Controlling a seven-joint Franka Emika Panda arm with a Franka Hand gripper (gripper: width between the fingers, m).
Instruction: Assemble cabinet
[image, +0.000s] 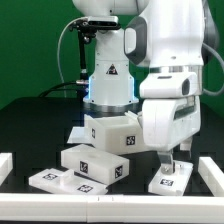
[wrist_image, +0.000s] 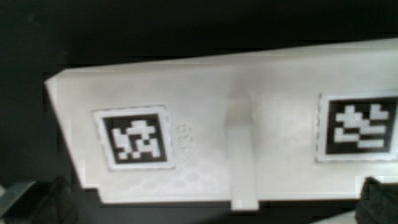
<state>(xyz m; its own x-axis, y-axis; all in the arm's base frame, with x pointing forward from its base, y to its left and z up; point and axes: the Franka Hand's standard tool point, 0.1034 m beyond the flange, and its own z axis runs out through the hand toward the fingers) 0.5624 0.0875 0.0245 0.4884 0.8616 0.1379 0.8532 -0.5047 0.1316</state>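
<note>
The cabinet lies in loose matte white pieces with black-and-white tags. A small white panel (image: 168, 180) lies flat at the exterior view's right. In the wrist view the panel (wrist_image: 231, 120) shows two tags and a raised rib down its middle. My gripper (image: 170, 162) hangs straight over this panel, low and close to it. In the wrist view the gripper (wrist_image: 199, 205) is open, with one dark finger (wrist_image: 22, 202) clear of the panel's edge and the other at the opposite corner. A boxy piece (image: 112, 134) and a lower block (image: 95, 162) sit in the middle.
The marker board (image: 52, 180) lies flat at the exterior view's lower left. White rails border the table at the left (image: 5, 165), front (image: 110, 201) and right (image: 210, 176). The robot's base (image: 108, 80) stands behind the pieces.
</note>
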